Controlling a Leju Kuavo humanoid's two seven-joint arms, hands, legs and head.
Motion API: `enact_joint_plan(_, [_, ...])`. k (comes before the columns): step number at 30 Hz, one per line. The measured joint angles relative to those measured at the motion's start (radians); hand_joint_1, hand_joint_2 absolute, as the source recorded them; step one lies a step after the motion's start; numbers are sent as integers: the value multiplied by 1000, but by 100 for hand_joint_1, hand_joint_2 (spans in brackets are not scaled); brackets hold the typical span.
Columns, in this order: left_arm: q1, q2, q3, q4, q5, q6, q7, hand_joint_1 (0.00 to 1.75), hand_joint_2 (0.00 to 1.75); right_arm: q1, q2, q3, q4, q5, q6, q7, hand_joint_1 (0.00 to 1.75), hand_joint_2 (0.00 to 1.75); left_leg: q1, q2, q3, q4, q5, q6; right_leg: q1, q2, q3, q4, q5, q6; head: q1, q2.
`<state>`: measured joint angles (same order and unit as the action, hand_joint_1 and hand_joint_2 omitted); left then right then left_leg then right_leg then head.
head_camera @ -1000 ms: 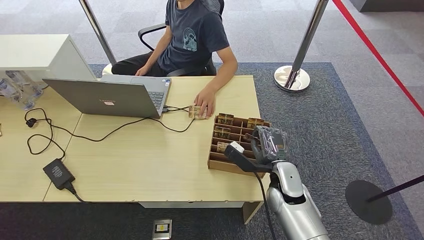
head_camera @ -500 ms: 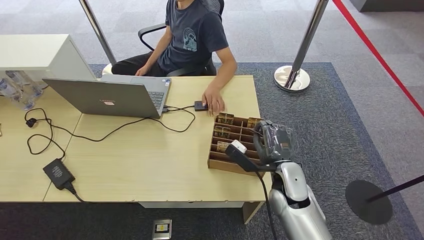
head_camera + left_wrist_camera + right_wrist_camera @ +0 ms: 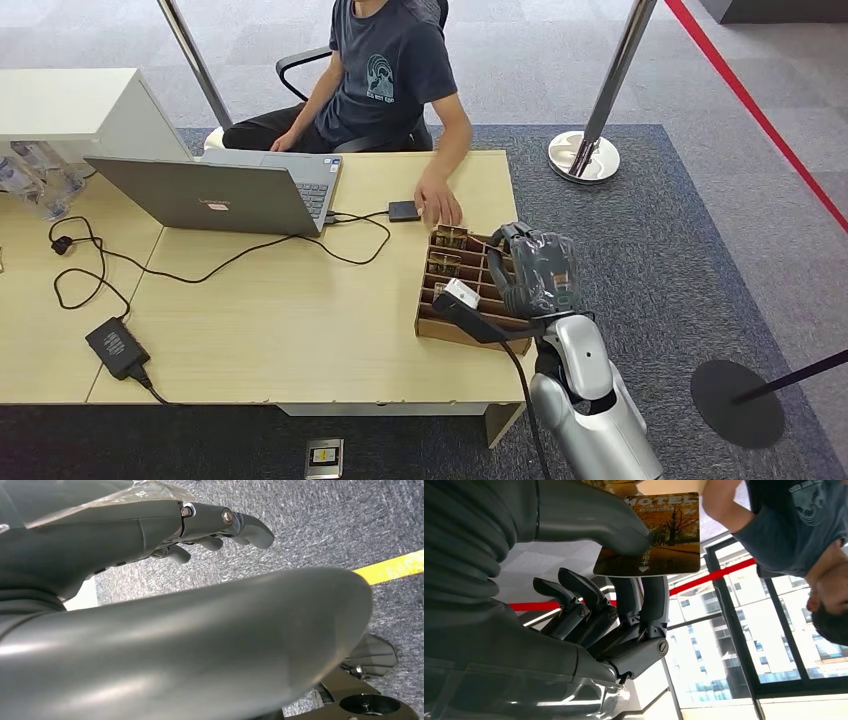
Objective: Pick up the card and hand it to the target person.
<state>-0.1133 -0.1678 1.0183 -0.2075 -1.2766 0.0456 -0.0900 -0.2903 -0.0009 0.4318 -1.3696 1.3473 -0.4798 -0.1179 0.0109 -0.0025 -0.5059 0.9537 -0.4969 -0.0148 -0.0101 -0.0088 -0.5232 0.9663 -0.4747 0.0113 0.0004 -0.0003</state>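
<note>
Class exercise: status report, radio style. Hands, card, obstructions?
Right hand pinches the hotel card above the wooden tray. Left hand hangs, holding nothing. Person's hand rests beside tray.

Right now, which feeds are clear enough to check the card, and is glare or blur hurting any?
Right wrist view: card sharp, print legible, pinched in the right robot hand; windows behind bright but not washing it out. Head view: evenly lit, sharp, the robot hand hides the card. Left wrist view: the near arm is a soft blur.

Orange-brown card (image 3: 659, 535) with autumn-tree print, pinched by dark grey right hand (image 3: 614, 605).
</note>
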Motion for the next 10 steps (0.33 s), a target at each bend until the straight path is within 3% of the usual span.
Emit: enact_joint_plan(10, [-6,0,1,0,-5,2,6,0,0,-115,54,43,49,-51,-31,-25,175,175,0,0,0,0,0,0,0,0,0,0,0,0,0,0])
